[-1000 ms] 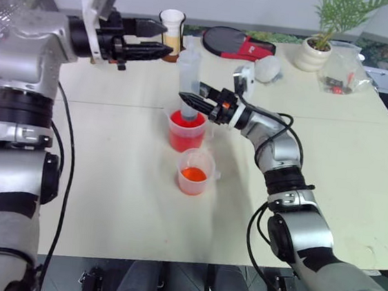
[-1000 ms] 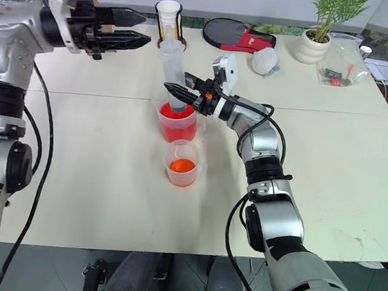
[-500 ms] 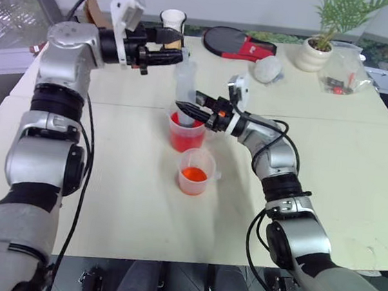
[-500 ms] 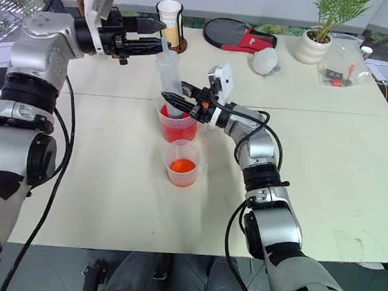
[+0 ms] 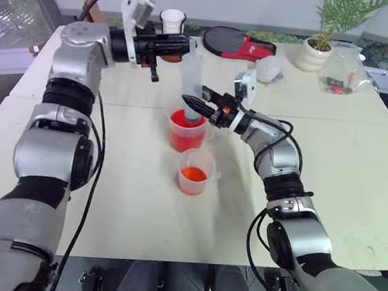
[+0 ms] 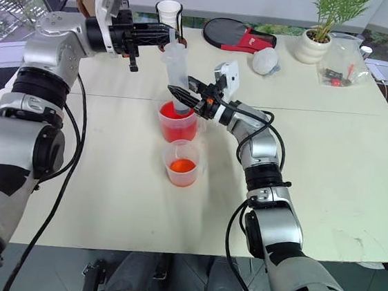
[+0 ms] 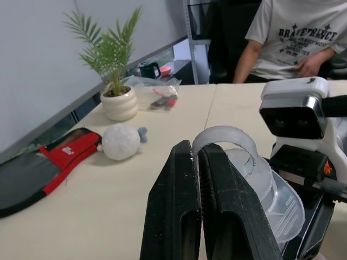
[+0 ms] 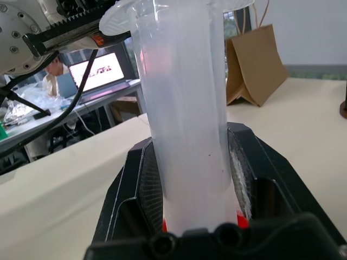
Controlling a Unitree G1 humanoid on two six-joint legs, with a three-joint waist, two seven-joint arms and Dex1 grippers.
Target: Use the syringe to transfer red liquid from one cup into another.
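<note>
Syringe (image 5: pixel 191 83) upright btwn right gripper (image 5: pixel 193 104) jaws, over larger cup (image 5: pixel 185 132).

**Left wrist view: shut fingers at the syringe top**

The left gripper (image 7: pixel 199 179) has its two black fingers closed on the clear round top of the syringe (image 7: pixel 238 162). Beyond on the counter (image 7: pixel 81 216) lie a potted plant (image 7: pixel 116 86), a white fluffy ball (image 7: pixel 120 142) and a red-and-black paddle (image 7: pixel 43 173). A person in a printed T-shirt (image 7: pixel 293 38) sits behind

Desk (image 5: pixel 359 156) open on its right half and along the near edge. Centre blocked: large cup (image 5: pixel 185 132) with upright syringe (image 5: pixel 191 83), small cup (image 5: pixel 195 171) just in front.
</note>
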